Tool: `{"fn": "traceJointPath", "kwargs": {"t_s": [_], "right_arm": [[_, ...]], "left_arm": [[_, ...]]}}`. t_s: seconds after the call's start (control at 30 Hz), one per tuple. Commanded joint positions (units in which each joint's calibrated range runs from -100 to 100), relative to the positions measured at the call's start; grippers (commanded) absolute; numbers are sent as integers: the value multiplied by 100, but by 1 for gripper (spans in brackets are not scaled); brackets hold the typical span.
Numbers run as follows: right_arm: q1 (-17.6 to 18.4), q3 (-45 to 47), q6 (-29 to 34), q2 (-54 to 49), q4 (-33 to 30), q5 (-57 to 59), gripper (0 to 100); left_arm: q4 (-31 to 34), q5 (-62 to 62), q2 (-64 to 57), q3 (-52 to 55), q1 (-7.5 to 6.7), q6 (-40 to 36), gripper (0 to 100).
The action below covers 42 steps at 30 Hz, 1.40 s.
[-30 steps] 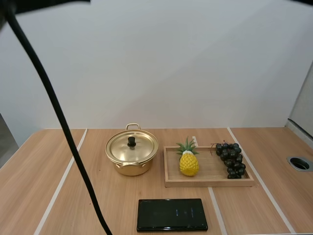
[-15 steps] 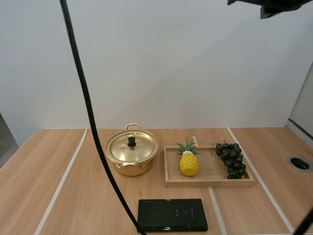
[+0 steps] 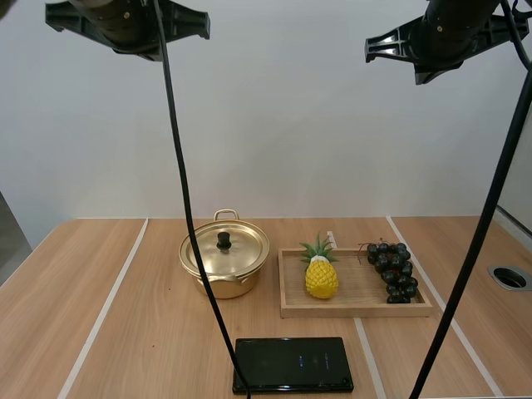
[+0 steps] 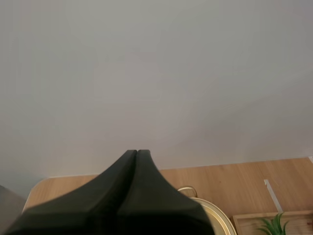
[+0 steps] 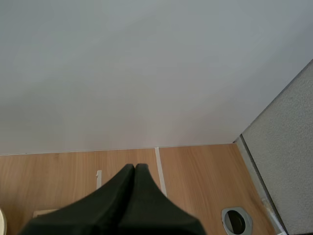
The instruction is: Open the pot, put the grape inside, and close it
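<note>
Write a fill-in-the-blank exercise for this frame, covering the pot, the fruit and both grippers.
The lid sits ____ the pot. In the high view, the bunch of grapes lies on the wooden tray to the ____ of the pineapple. The left gripper and the right gripper are both ____, holding nothing.
Missing words: on; right; shut.

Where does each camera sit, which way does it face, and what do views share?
High view: behind and above the bases, looking forward and down at the table, pot and wooden tray; left arm and right arm overhead.
Left wrist view: on the raised left arm, facing wall and table; left gripper shut, the pot beyond it.
Right wrist view: on the right arm, facing wall and table; right gripper shut, near a round table hole.
Shared: high and left wrist see the pot; high and right wrist, the hole.
</note>
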Motion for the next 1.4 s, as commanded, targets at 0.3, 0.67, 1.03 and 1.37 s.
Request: {"fn": "traceJointPath", "kwargs": {"t_s": [0.3,0.67,1.03,1.37], "right_arm": [[-2,901,73,65,-457,0,0],[-262,1914,434,77,-763,0,0],[-262,2482,425,77,-235,0,0],[-262,2482,425,77,-412,0,0]], "left_arm": [[-120,121,534,-47,1,486,0],[-447,496,1159,196,1,727,0],[-447,729,1591,711,1,727,0],[-417,757,1580,711,1,688,0]]}}
